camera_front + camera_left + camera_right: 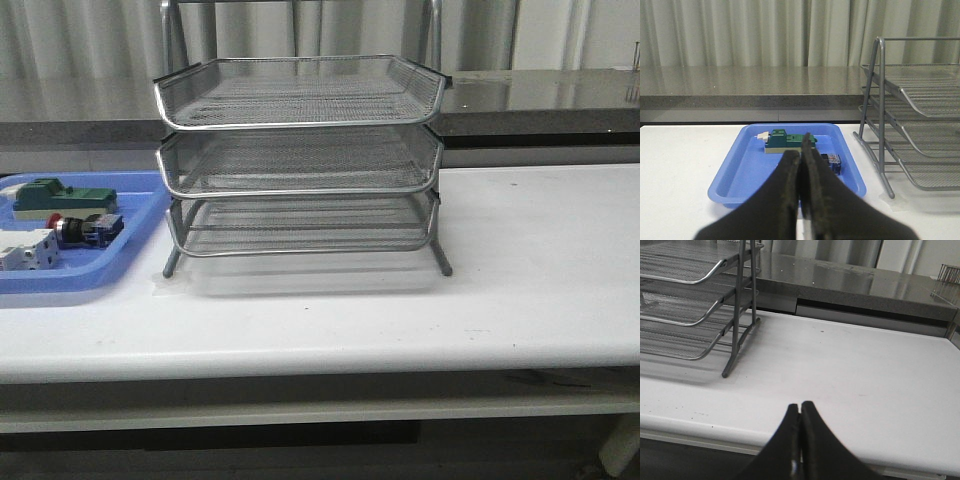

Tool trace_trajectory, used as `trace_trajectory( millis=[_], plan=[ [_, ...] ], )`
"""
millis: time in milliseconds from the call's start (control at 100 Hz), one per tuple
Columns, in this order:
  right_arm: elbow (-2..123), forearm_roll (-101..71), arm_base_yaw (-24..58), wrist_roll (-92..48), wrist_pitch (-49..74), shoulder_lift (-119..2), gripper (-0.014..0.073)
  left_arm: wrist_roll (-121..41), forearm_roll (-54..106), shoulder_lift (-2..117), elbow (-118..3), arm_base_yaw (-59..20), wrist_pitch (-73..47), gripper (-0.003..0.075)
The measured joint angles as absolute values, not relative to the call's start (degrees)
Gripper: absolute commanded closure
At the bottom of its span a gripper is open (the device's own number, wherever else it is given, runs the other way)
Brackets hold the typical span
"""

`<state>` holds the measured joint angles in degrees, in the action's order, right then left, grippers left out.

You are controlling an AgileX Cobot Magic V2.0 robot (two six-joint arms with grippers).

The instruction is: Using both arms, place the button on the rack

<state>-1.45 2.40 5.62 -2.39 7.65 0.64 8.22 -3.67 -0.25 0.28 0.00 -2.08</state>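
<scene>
Button: the button (84, 229) lies on its side in the blue tray (135, 245), left of the rack (300, 160), and is not yet picked up.
Button axis: its long axis runs roughly across the front view, red cap pointing away from the rack, black body toward it.
Button from my left claw: my left claw (801, 155) points over the tray; the button (831, 162) sits just past the tips and a little to the rack side, partly hidden behind them.
Left claw state: the tips are pressed together, nothing between them.
Right claw state: my right claw (800, 412) is also pinched closed and empty, high over bare table (855, 375) on the far side of the rack.
Nearer arm: the left, I judge; the rack stands between the button and my right claw.
Tray neighbours: a green-and-beige block (62, 196) lies farther back in the tray than the button, and a white block (26, 250) lies beside the red cap, farther from the rack.
Rack: three wire-mesh tiers, all looking empty, open fronts facing me.
Surface: a smooth white table (520, 260); the tray has a low raised rim.
Room: pale curtains and a grey counter stand behind the rack.
Next move: I judge that my left claw must open, then drop onto the black body across its long axis, clear of the white block.
</scene>
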Motion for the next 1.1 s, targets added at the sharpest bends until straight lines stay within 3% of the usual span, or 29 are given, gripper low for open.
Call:
trace_trajectory(
  millis=[550, 930, 1100],
  plan=[
    [-1.45, 2.4, 5.62, -2.39, 7.51, 0.64, 0.0659, 8.22, -3.67, -0.25, 0.28, 0.0, -2.08, 0.0741],
    [-1.45, 2.4, 5.62, -2.39, 0.0, 0.64, 0.0659, 8.22, -3.67, -0.25, 0.28, 0.0, -2.08, 0.0741],
    [3.03, 1.88, 5.62, -2.39, 5.66, 0.64, 0.0659, 8.22, -3.67, -0.25, 0.28, 0.0, -2.08, 0.0741]
  ],
)
